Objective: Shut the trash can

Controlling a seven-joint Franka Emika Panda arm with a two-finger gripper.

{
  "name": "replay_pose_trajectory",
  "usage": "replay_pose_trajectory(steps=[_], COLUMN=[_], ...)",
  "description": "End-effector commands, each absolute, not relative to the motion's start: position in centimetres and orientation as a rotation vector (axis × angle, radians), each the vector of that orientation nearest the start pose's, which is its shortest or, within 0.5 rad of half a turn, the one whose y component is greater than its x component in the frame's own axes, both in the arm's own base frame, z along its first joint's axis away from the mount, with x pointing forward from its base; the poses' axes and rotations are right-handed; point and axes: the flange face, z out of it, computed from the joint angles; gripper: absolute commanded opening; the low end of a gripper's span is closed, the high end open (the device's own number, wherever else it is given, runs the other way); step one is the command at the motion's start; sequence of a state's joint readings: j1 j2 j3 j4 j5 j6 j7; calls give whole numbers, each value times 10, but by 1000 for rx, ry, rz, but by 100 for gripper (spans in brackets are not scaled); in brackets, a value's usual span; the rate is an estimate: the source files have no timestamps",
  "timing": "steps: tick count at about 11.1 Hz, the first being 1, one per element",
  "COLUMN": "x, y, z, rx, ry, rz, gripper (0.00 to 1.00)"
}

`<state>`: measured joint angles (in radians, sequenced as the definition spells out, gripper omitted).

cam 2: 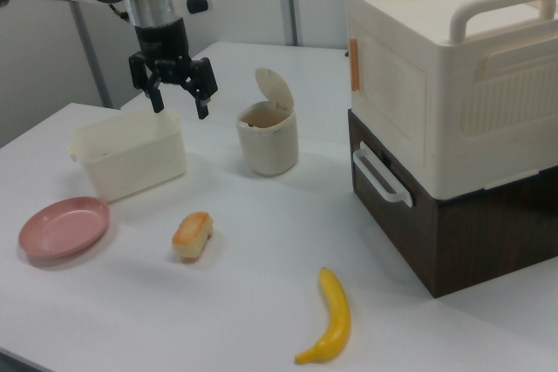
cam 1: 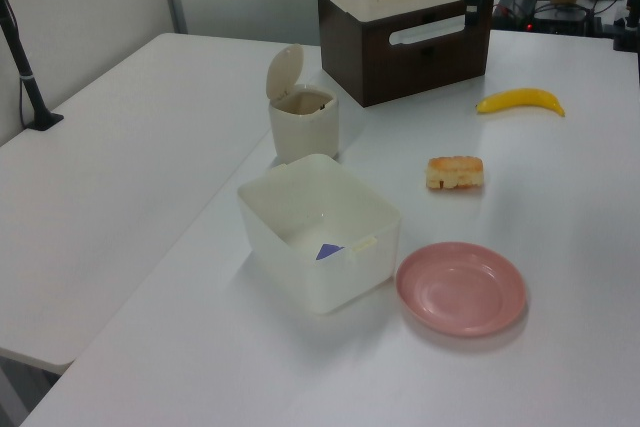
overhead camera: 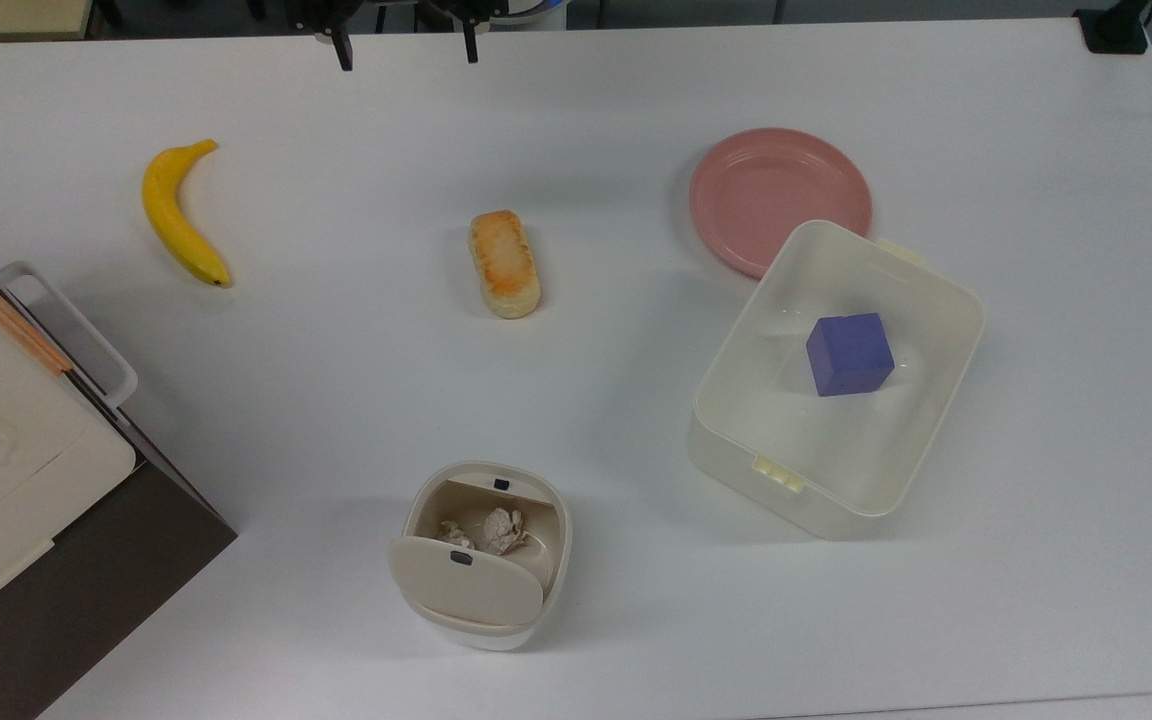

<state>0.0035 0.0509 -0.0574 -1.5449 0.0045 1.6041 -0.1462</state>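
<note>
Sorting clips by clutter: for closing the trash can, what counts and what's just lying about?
Job: trash can, its raised lid, open gripper.
Lying about: banana, bread, pink plate, white container with blue cube, stacked boxes.

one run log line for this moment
gripper: open, raised, holding nothing | small cream-white plastic trash can: beige hinged lid up, crumpled paper inside | task: lid not yet closed
</note>
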Motion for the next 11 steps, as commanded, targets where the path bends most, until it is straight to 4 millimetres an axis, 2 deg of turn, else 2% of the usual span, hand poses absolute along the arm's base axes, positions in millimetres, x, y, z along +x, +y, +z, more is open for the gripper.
replay_pose_trajectory(steps=[1, 11], x=[569, 568], y=[-32, -34], z=[612, 612], rx=[-3113, -3112], ry=[-165, -174], rz=[-67, -58], gripper=[100, 100])
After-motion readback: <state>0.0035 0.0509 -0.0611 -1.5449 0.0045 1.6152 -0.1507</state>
